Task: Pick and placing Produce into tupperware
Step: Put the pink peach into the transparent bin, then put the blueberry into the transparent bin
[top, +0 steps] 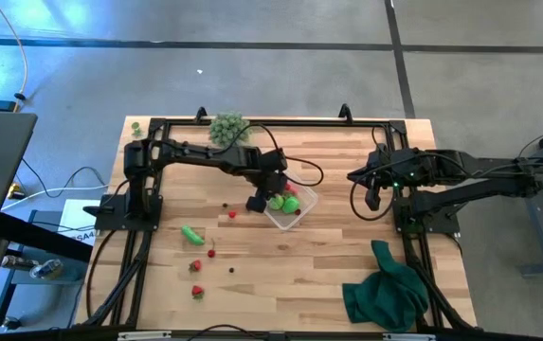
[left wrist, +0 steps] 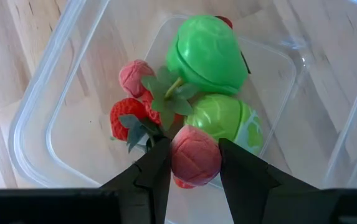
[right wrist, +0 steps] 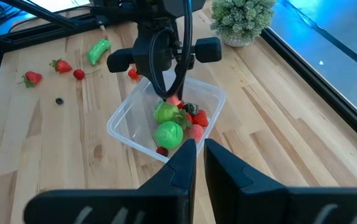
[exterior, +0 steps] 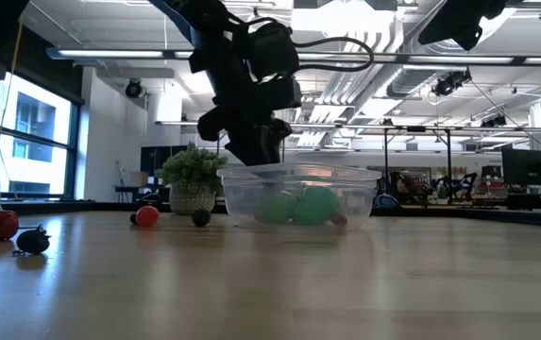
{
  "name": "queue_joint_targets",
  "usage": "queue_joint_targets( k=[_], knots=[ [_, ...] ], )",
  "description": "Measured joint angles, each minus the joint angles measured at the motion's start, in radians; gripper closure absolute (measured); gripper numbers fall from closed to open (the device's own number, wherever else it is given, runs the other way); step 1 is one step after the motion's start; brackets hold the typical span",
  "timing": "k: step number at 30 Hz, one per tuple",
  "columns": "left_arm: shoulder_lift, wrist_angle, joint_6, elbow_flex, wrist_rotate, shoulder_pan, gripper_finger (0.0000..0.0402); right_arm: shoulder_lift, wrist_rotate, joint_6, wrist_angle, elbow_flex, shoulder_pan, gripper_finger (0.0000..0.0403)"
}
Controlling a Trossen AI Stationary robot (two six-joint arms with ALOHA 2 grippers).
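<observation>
Wooden slatted table (top: 328, 270); left gripper (left wrist: 194, 163) clamped on pink ridged toy berry (left wrist: 195, 155) over clear squarish plastic tupperware (left wrist: 35, 112). Berry looks light, stiff, slick; grip midsection. Right gripper (right wrist: 198, 144) closed, idle.

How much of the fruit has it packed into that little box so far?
Several pieces already lie in the tupperware: two green ones and a few red berries. The left gripper holds a pink berry just above them, not yet dropped. Left on the table: a green oblong piece, some red berries and small dark bits. The right gripper waits aside, shut.
</observation>
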Motion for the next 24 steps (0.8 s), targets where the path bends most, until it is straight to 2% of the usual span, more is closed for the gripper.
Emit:
queue_joint_targets(
  k=[13,18,21,24],
  knots=[
    [-0.001,-0.001,-0.011,0.000,0.005,0.000,0.0220,0.000,0.000,0.000,0.000,0.000,0.000,0.0378],
    [-0.025,-0.019,-0.045,0.008,0.005,0.000,0.0209,0.000,0.000,0.000,0.000,0.000,0.000,0.0378],
    [-0.039,-0.106,-0.061,0.061,0.003,0.000,0.0212,0.000,0.000,0.000,0.000,0.000,0.000,0.0378],
    [-0.039,-0.278,-0.051,0.170,-0.020,0.000,0.0221,0.000,0.000,0.000,0.000,0.000,0.000,0.0378]
  ],
)
